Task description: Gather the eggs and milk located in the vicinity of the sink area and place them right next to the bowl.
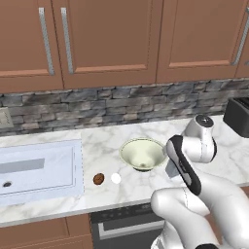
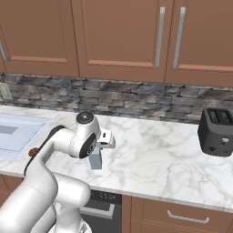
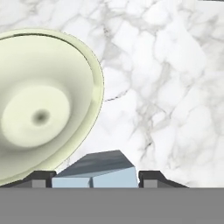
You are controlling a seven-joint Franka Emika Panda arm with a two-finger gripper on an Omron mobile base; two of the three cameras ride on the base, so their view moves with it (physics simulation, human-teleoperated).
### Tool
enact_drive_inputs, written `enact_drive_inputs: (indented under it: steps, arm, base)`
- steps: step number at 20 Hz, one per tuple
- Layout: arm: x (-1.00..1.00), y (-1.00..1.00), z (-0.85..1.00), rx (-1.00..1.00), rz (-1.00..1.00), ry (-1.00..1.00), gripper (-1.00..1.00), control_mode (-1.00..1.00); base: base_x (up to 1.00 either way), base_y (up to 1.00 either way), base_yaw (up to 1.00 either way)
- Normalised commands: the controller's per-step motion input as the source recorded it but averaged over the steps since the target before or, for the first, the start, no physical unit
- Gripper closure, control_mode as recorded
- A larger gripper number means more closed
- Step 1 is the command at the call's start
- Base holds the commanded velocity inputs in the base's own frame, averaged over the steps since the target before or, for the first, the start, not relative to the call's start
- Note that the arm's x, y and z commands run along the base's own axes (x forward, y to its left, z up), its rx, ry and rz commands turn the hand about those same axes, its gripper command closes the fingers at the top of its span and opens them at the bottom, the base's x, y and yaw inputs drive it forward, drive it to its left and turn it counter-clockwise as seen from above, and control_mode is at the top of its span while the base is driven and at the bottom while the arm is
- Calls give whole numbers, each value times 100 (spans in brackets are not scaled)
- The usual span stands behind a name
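**Milk held beside the bowl, eggs on the counter by the sink**

I am looking at a kitchen wall of brown wooden cabinets (image 1: 107, 39) with long metal handles, above a grey stone backsplash (image 1: 121, 104) and a white marble counter (image 2: 154, 154) veined in grey. I can read no writing, brand or label on anything here. A pale wall outlet (image 1: 5, 118) sits at the far left of the backsplash.

The sink (image 1: 39, 168) is set into the counter on the left, pale bluish-white, with a dark drain speck near its left end. A dark dishwasher front (image 1: 121, 223) shows below the counter edge. On the right, against the backsplash, stands a black toaster (image 2: 217, 132) with two slots on top.

The bowl (image 1: 143, 153) sits upright on the marble, well right of the sink, cream-green and with nothing in it that I can see. My gripper (image 3: 96, 178) is just to the bowl's right, and its fingers are pinching the milk (image 3: 94, 170) from both sides; in the right base view the carton hangs below the hand, at or just above the marble, I cannot tell which.

The eggs lie on the counter between sink and bowl: the brown egg (image 1: 98, 179) nearer the sink, the white egg (image 1: 115, 178) just beside it, the two apart.
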Motion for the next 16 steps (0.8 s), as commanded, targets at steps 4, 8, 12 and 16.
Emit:
enact_drive_inputs:
  steps: [4, 8, 12, 16]
  arm:
    - [28, 0, 0, 0, 0, 2, 100, -100]
    - [31, 0, 0, 0, 0, 2, 100, -100]
    - [24, 0, -3, 0, 0, 1, 100, -100]
    - [18, 0, -8, 0, 0, 0, 100, -100]
  base:
    - [0, 0, 0]
    - [0, 0, 0]
    - [0, 0, 0]
    - [0, 0, 0]
